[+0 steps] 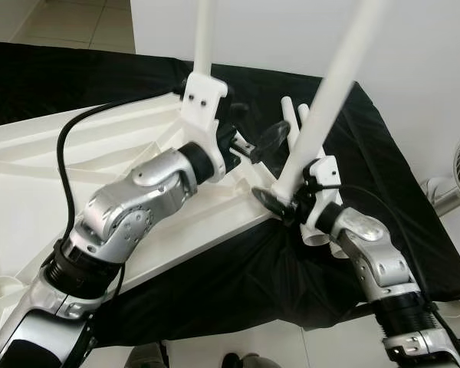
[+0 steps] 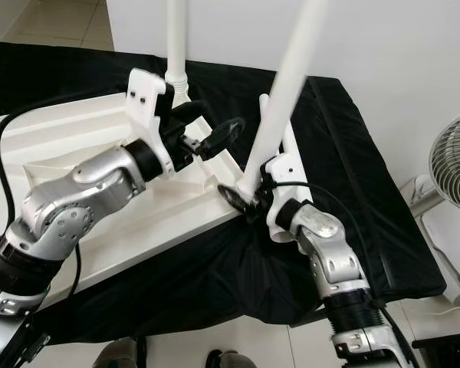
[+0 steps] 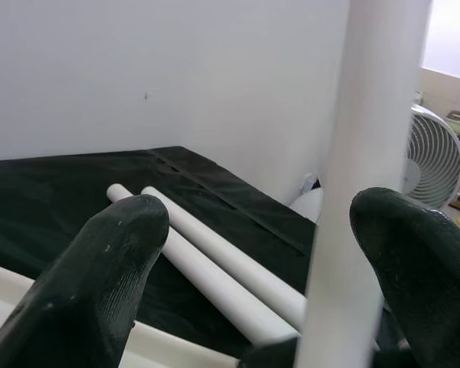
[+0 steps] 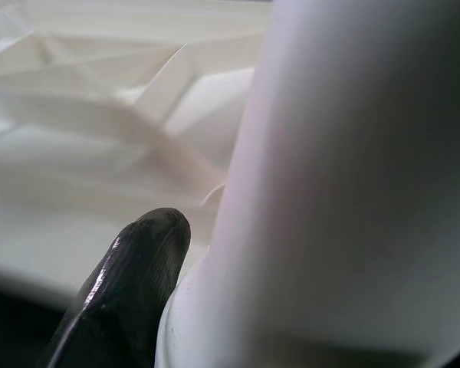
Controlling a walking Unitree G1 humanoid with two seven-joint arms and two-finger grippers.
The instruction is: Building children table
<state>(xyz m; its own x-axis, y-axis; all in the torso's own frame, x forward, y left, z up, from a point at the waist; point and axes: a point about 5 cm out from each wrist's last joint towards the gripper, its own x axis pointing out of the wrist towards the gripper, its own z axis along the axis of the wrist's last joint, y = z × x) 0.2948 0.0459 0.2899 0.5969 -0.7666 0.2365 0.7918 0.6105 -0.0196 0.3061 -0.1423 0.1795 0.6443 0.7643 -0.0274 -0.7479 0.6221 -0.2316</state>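
While the right tool (image 1: 285, 205) clamps low on a tilted white leg (image 1: 330, 92) at the upturned tabletop (image 1: 77, 153) corner, left tool (image 1: 254, 146) spread wide beside it—tube looks light, stiff, slick, so grip near base.

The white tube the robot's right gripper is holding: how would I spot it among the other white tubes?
Find the white tabletop lying underside up on the black cloth. At its near corner, the right gripper holds a white table leg that slants upward. Unlike the straight-standing leg behind the left gripper and the two spare legs lying flat, it leans.
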